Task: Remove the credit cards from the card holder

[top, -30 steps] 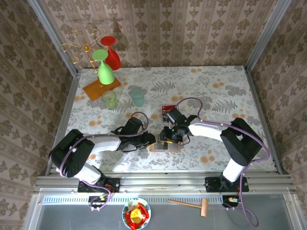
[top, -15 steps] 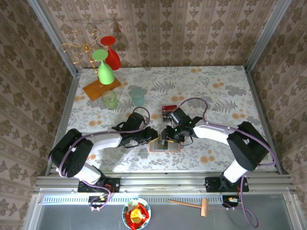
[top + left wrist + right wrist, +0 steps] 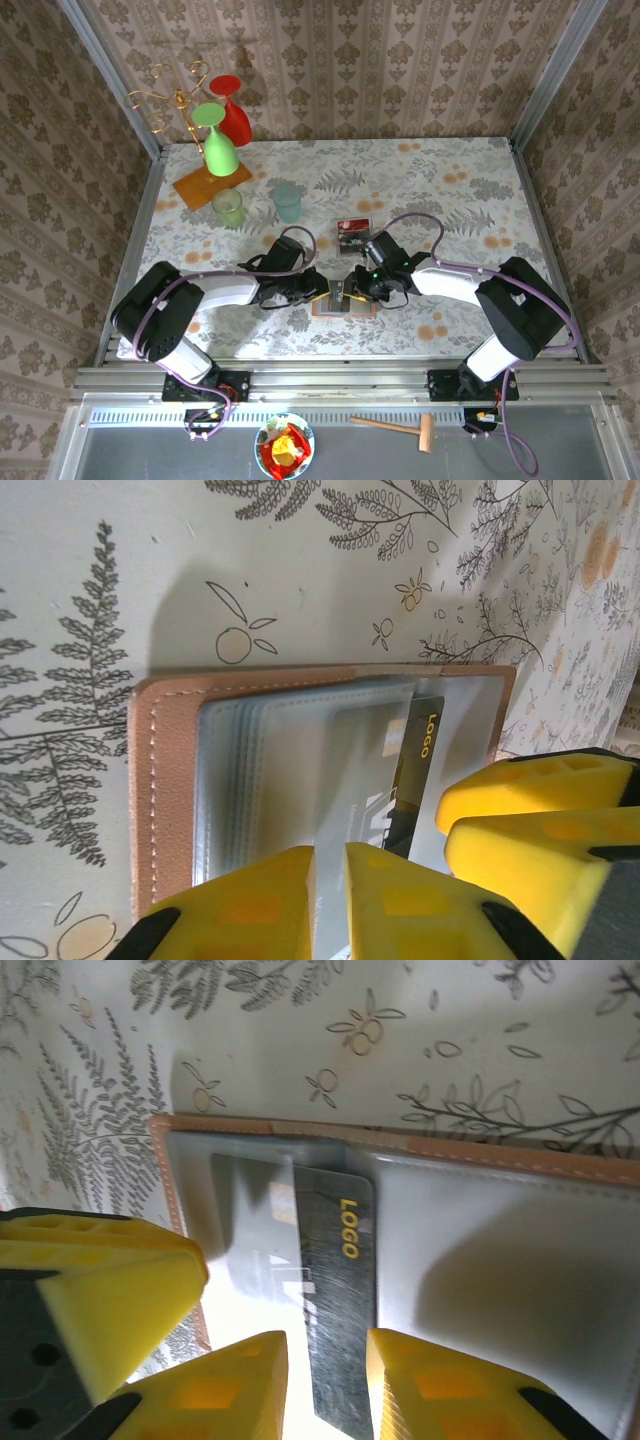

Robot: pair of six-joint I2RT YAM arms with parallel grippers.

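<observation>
Right fingers (image 3: 450, 1395) closing on black credit card (image 3: 340, 1270), left fingers (image 3: 400, 900) clamped on card holder (image 3: 160, 780) sleeve

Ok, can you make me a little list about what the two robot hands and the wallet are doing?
holder: salmon-tan leather card holder, lying open on the flowery table
left hand: fingers nearly together on a clear plastic sleeve of the holder
right hand: fingers on both sides of the black plastic card marked LOGO; grip unclear
out of holder: red-banded card, on the table beyond the holder
</observation>
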